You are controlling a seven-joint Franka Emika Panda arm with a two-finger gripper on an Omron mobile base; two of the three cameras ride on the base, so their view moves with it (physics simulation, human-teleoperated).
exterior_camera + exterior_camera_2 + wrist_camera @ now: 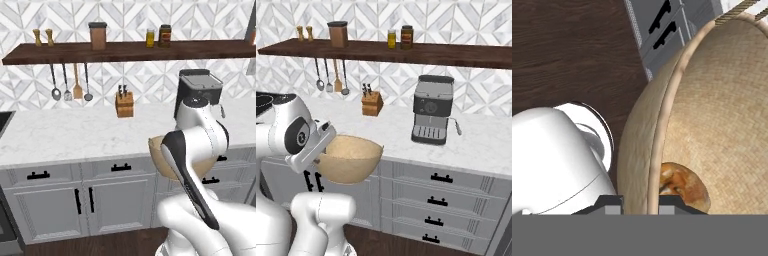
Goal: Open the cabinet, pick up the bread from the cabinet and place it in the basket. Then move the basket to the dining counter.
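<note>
Marble counter with grey black-handled drawers runs along the patterned wall, and in front of it, off the surface and over the dark wood floor, hangs the basket: it is carried in the air, not resting on anything. The bread lies inside it, low against the wall nearest the hand, at about 6 o'clock in the hand view, so the placing step looks done and the carry to the dining counter is what seems to be in hand. The gripper pinches the basket's rim, one finger outside the wall and one inside, the jaws drawn close on that thin edge; a rim grip is the only purchase a wide smooth bowl offers a narrow hand. The bowl hangs roughly level in the right base view, opening upward, which keeps the roll from tipping out. Seen from the right base view the basket sits just beside the arm's wrist, at its 3 o'clock, held close to the body, probably to steady the load while the base drives. Farther out, the coffee machine stands on the counter at about 1 o'clock from the basket, the knife block at 12 o'clock, and above them the dark shelf carries jars, with utensils hanging below its left end. A one-sided hold may let the bowl swing or slip.
</note>
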